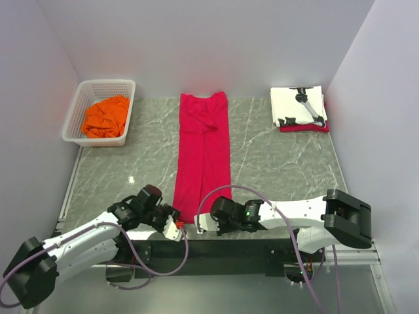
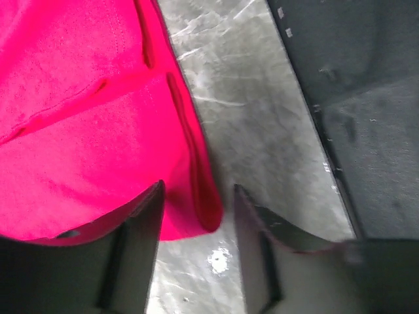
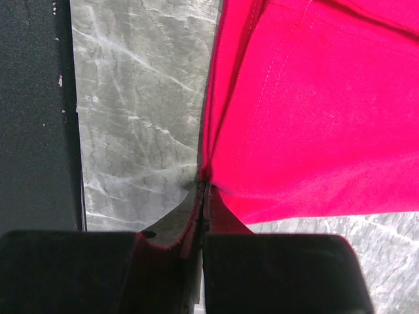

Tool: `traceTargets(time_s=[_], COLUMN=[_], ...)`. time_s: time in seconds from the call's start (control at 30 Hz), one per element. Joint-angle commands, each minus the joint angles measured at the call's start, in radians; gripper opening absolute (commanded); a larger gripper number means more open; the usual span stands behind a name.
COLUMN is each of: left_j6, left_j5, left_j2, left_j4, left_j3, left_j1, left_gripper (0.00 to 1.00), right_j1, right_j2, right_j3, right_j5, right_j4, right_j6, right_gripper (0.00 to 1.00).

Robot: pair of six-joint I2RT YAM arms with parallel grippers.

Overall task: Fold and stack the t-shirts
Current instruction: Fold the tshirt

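The red t-shirt (image 1: 204, 150) lies as a long narrow strip down the middle of the marble-patterned tabletop (image 1: 275, 163), running from the far wall to the near edge, with its layers folded inward along its length. Both arms reach in low at its near end.

The right claw (image 1: 200, 226) sits at the strip's near right corner. In the right wrist view the right claw (image 3: 204, 186) has its jaws pressed together, with the edge of the red t-shirt (image 3: 314, 118) pinched between the tips, right at the tabletop surface.

The left claw (image 1: 175, 229) is at the near left corner. In the left wrist view the left claw (image 2: 198, 196) stands with its jaws apart, and the folded corner of the red t-shirt (image 2: 85, 131) lies in the gap between them. Whether either finger touches the cloth cannot be told.

The orange t-shirt (image 1: 105, 116) is crumpled inside the white basket (image 1: 72, 134) at the far left. The white t-shirt (image 1: 294, 104) with black print lies folded at the far right corner, on top of another red folded piece (image 1: 304, 129).
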Motion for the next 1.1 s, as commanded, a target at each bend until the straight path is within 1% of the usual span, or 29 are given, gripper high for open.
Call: traceTargets(time_s=[0.0, 0.03, 0.07, 0.13, 0.17, 0.27, 0.33, 0.4, 0.47, 0.67, 0.73, 0.83, 1.0, 1.07], left_j6=[-0.07, -0.079, -0.078, -0.073, -0.07, -0.078, -0.093, -0.101, -0.102, -0.124, -0.187, -0.231, -0.213, -0.199], left_j5=[-0.102, -0.117, -0.133, -0.165, -0.168, -0.164, -0.133, -0.099, -0.058, 0.043, 0.047, 0.033, 0.022, 0.022], left_j2=[0.05, 0.059, 0.08, 0.1, 0.117, 0.111, 0.093, 0.058, 0.024, -0.07, -0.087, -0.082, -0.062, -0.041], left_j4=[0.115, 0.132, 0.135, 0.131, 0.123, 0.106, 0.091, 0.036, -0.033, -0.18, -0.185, -0.184, -0.162, -0.162], left_j3=[-0.01, -0.01, -0.008, -0.006, 0.0, 0.016, 0.03, 0.061, 0.093, 0.17, 0.179, 0.193, 0.193, 0.188], left_j1=[-0.046, -0.057, -0.074, -0.082, -0.082, -0.083, -0.083, -0.088, -0.096, -0.102, -0.102, -0.099, -0.088, -0.086], left_gripper=[0.5, 0.46, 0.38, 0.32, 0.23, 0.07, 0.04, 0.01, 0.01, 0.01, 0.01, 0.01, 0.01, 0.01], right_j1=[-0.002, -0.005, -0.011, -0.017, -0.023, -0.028, -0.028, -0.028, -0.027, 0.004, 0.004, -0.01, -0.033, -0.033], right_j2=[-0.009, -0.009, -0.014, -0.026, -0.037, -0.051, -0.063, -0.089, -0.117, -0.204, -0.215, -0.224, -0.218, -0.188], right_j3=[-0.023, -0.021, -0.02, -0.016, -0.016, -0.009, 0.0, 0.011, 0.02, 0.039, 0.045, 0.033, 0.042, 0.054], right_j5=[-0.003, -0.001, -0.004, -0.009, -0.012, -0.02, -0.03, -0.03, -0.075, -0.11, -0.115, -0.081, -0.079, -0.099], right_j4=[-0.029, -0.036, -0.039, -0.05, -0.052, -0.07, -0.088, -0.111, -0.13, -0.194, -0.207, -0.196, -0.202, -0.205], right_j6=[0.026, 0.026, 0.025, 0.02, 0.016, 0.012, 0.019, 0.026, 0.038, 0.075, 0.075, 0.036, -0.018, -0.014], right_gripper=[0.0, 0.0, 0.0, 0.0, 0.0, 0.0, 0.0, 0.0, 0.0, 0.0, 0.0, 0.0, 0.0, 0.0])
